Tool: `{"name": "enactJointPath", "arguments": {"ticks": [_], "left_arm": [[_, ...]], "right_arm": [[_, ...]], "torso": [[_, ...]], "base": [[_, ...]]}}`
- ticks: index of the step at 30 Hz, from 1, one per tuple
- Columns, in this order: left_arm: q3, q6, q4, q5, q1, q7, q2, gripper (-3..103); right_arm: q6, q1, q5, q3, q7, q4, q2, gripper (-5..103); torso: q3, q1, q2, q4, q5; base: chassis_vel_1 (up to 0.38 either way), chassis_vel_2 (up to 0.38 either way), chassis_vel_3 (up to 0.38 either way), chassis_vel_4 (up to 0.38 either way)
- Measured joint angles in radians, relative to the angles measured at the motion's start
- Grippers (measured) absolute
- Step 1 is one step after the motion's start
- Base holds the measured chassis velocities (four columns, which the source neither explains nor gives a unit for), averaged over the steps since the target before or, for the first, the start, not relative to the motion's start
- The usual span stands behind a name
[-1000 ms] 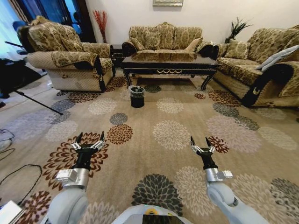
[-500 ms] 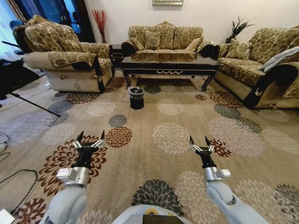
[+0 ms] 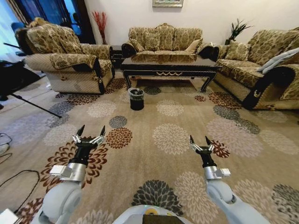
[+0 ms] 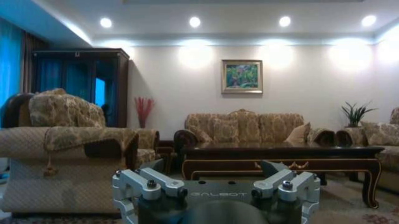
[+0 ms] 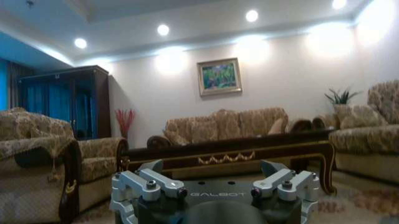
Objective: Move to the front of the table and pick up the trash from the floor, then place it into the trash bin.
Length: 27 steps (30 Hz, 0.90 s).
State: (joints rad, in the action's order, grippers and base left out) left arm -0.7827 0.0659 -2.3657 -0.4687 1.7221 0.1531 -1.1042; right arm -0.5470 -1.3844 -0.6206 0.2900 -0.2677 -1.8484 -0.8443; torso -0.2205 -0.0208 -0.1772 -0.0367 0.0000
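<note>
Facing the table [image 3: 169,65] across patterned carpet [image 3: 173,135], trash bin [image 3: 136,98] standing before it holding possibly dark litter, left gripper [image 3: 89,135] and right gripper [image 3: 200,143] hovering low, spread wide, gripping nothing.

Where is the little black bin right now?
In the head view the trash bin stands on the patterned carpet, left of centre, just in front of the table near its left front leg.

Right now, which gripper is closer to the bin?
The left. The bin stands on the carpet ahead, in front of the table. The left gripper, open, is almost straight behind it; the right gripper, open too, is farther off to the side.
</note>
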Motion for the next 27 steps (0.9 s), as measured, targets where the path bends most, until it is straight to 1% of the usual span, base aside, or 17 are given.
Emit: {"name": "enactJointPath", "arguments": {"ticks": [2,6,8,10,13,14,15,16,17,19,20,23,25,27], "left_arm": [[-0.006,-0.004,-0.002,0.001,0.0,-0.003,0.001,100],[-0.02,-0.015,-0.007,-0.001,0.001,-0.016,0.001,100],[-0.044,-0.04,-0.007,-0.023,-0.011,-0.021,0.002,100],[-0.051,-0.048,-0.004,-0.03,-0.016,-0.023,0.004,100],[-0.105,-0.095,0.028,-0.066,-0.046,-0.038,0.012,100],[-0.105,-0.095,0.028,-0.066,-0.046,-0.038,0.012,100],[-0.12,-0.112,0.037,-0.078,-0.053,-0.045,0.013,100],[-0.138,-0.137,0.045,-0.095,-0.06,-0.056,0.014,100],[-0.138,-0.137,0.045,-0.095,-0.06,-0.056,0.014,100],[-0.155,-0.164,0.05,-0.107,-0.074,-0.07,0.014,100],[-0.155,-0.164,0.05,-0.107,-0.074,-0.07,0.014,100],[-0.172,-0.198,0.058,-0.124,-0.097,-0.075,0.014,100],[-0.183,-0.213,0.069,-0.135,-0.115,-0.079,0.015,100],[-0.186,-0.216,0.072,-0.137,-0.118,-0.081,0.016,100]], "right_arm": [[0.002,0.002,0.011,0.012,0.005,-0.008,0.003,100],[0.031,0.003,0.043,0.044,0.02,-0.028,0.01,100],[0.053,0.006,0.055,0.069,0.017,-0.051,0.011,100],[0.06,0.006,0.053,0.076,0.014,-0.058,0.011,100],[0.108,-0.003,0.04,0.132,-0.019,-0.096,0.005,100],[0.108,-0.003,0.04,0.132,-0.019,-0.096,0.005,100],[0.134,-0.01,0.039,0.157,-0.042,-0.113,0.003,100],[0.18,-0.027,0.035,0.194,-0.096,-0.15,0.003,100],[0.18,-0.027,0.035,0.194,-0.096,-0.15,0.003,100],[0.27,-0.058,0.022,0.25,-0.189,-0.226,0.011,100],[0.27,-0.058,0.022,0.25,-0.189,-0.226,0.011,100],[0.372,-0.102,0.002,0.325,-0.28,-0.317,0.021,100],[0.388,-0.138,0.01,0.379,-0.288,-0.349,0.03,100],[0.387,-0.148,0.017,0.396,-0.282,-0.353,0.032,100]], "torso": [[-0.005,-0.002,-0.007,0.0,0.0],[-0.015,-0.006,-0.021,0.0,0.0],[-0.025,-0.009,-0.034,-0.0001,0.0],[-0.027,-0.01,-0.037,-0.0001,0.0],[-0.038,-0.016,-0.053,0.0,0.0],[-0.038,-0.016,-0.053,0.0,0.0],[-0.041,-0.017,-0.058,-0.0001,0.0001],[-0.046,-0.02,-0.066,0.0,0.0],[-0.046,-0.02,-0.066,0.0,0.0],[-0.055,-0.022,-0.078,0.0,0.0001],[-0.055,-0.022,-0.078,0.0,0.0001],[-0.066,-0.026,-0.093,0.0001,0.0],[-0.073,-0.03,-0.103,0.0,0.0],[-0.074,-0.031,-0.106,0.0,0.0]], "base": [[0.0,0.0,0.0,0.0],[0.0,0.0,0.0,0.0],[0.0,0.0,0.0,0.0],[0.0,0.0,0.0,0.0],[0.0,0.0,0.0,0.0],[0.0,0.0,0.0,0.0],[0.0,0.0,0.0,0.0],[0.0,0.0,0.0,0.0],[0.0,0.0,0.0,0.0],[0.0,0.0,0.0,0.0],[0.0,0.0,0.0,0.0],[0.0,0.0,0.0,0.0],[0.0,0.0,0.0,0.0],[0.0,0.0,0.0,0.0]]}}
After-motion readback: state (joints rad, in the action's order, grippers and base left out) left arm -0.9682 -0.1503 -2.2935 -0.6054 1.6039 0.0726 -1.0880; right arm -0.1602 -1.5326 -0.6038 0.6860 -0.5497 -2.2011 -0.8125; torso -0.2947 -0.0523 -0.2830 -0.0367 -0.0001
